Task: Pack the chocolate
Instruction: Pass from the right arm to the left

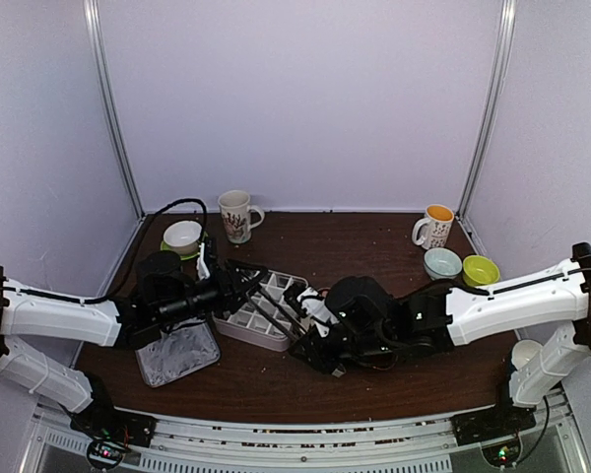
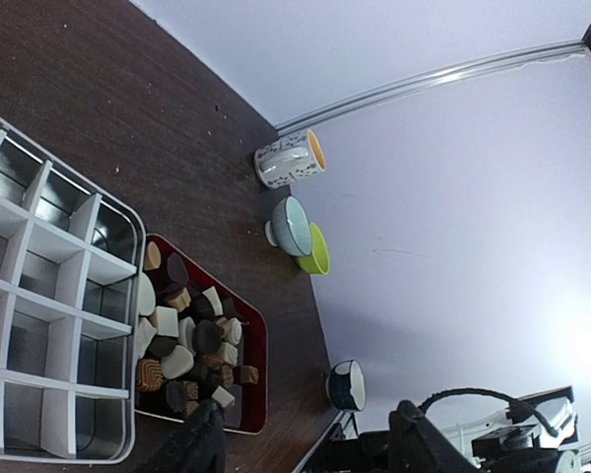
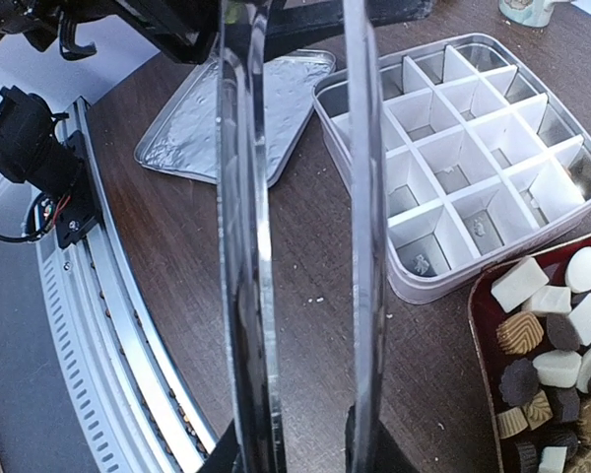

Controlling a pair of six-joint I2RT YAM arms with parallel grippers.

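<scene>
Chocolate bites (image 3: 547, 365), white, tan and brown, could slip from the smooth long metal tongs (image 3: 241, 246) clenched in the right pincer (image 1: 321, 347); the left pincer (image 2: 310, 439) gaped, released.

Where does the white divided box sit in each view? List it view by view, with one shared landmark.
Top external: divided box mid-table, partly under both arms.
Left wrist: box at the left edge.
Right wrist: box upper right, right of the tongs.
Landmark: the chocolate heaped beside it in both wrist views.
</scene>
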